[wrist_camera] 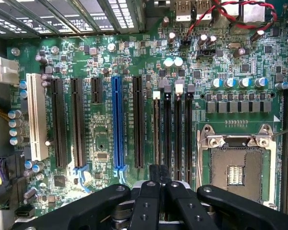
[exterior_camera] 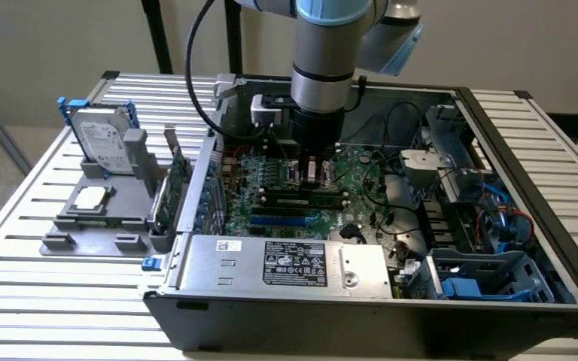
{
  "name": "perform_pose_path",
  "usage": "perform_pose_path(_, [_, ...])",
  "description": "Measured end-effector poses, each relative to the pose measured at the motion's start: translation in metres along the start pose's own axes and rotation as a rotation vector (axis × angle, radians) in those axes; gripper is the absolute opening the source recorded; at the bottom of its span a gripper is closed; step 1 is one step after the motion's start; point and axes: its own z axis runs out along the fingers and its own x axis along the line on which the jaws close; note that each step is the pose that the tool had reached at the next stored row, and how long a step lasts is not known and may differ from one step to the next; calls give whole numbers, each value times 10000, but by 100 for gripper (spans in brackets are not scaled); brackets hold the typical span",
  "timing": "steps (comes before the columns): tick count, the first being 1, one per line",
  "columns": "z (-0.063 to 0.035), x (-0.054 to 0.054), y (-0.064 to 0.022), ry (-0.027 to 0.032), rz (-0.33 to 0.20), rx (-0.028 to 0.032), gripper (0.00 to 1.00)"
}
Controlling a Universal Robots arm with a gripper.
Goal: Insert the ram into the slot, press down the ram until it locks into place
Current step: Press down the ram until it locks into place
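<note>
The ram (exterior_camera: 304, 198) stands on edge in the slot (wrist_camera: 156, 94), the outermost of several parallel black memory sockets beside the CPU socket. In the wrist view the ram (wrist_camera: 156, 134) is a thin green-brown line running away from my fingers. My gripper (exterior_camera: 315, 184) reaches straight down into the open computer case, directly over the ram. Its fingertips meet at the ram's near end, so the gripper (wrist_camera: 159, 172) is shut. I cannot tell whether the tips touch the ram's top edge. The neighbouring memory sockets (wrist_camera: 178, 129) are empty.
The CPU socket (wrist_camera: 237, 167) lies just beside the memory sockets. A blue socket (wrist_camera: 117, 124) and black and white card sockets lie on the other side. A silver power supply (exterior_camera: 289, 263) fills the case front, with cables (exterior_camera: 400, 150) and a blue drive cage (exterior_camera: 485, 274). Outside, a grey holder carries a hard drive (exterior_camera: 103, 139).
</note>
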Motion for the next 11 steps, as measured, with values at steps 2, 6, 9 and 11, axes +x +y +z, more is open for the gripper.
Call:
perform_pose_path(2, [-69,0,-2,-19,3,-15,11])
perform_pose_path(6, [-250,11,-21,-4,-2,-42,11])
perform_pose_path(9, [-369,19,-48,-6,-3,-45,11])
perform_pose_path(11, [-412,24,-57,-16,-5,-44,11])
